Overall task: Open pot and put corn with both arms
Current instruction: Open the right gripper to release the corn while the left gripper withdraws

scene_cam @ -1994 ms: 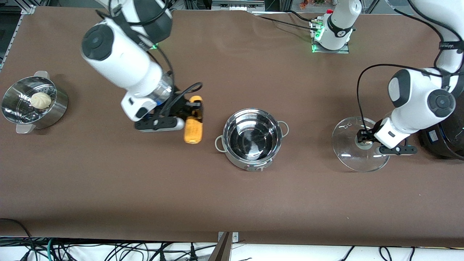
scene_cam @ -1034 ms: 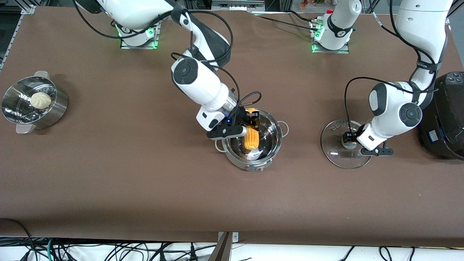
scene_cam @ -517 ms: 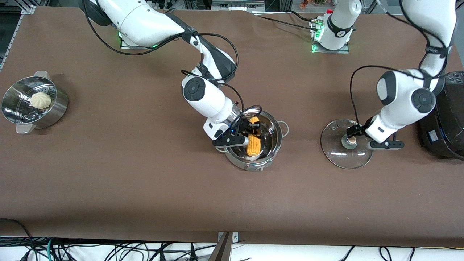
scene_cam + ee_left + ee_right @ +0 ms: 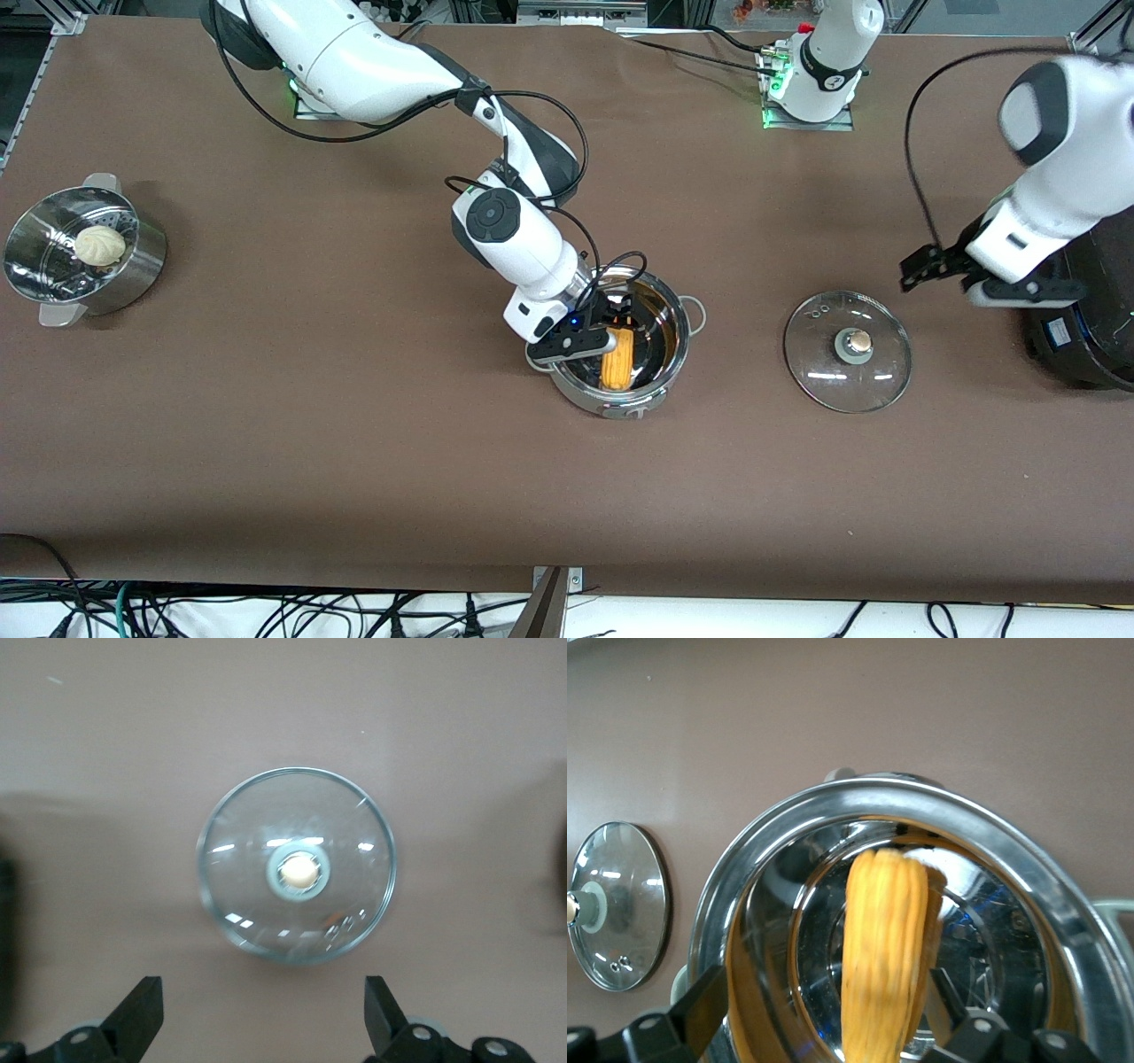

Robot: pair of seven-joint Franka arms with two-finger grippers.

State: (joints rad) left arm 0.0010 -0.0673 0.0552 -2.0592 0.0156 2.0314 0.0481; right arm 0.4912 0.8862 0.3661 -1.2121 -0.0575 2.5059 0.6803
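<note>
The corn cob lies inside the pot, long axis twelve-to-six, between the right gripper's open jaws. The left gripper, open and empty, hangs at one o'clock of the glass lid.

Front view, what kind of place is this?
Likely a robot lab set up for kitchen tasks: two arms bolted to a brown-covered table, a pot, and loose cables along the table's edge.

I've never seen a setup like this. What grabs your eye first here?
Probably the bright yellow corn inside the shiny steel pot mid-table, with the right gripper open just above it. Beside the pot, toward the left arm's end, its glass lid lies flat on the brown table; the left gripper hangs open above the table by the lid.
</note>
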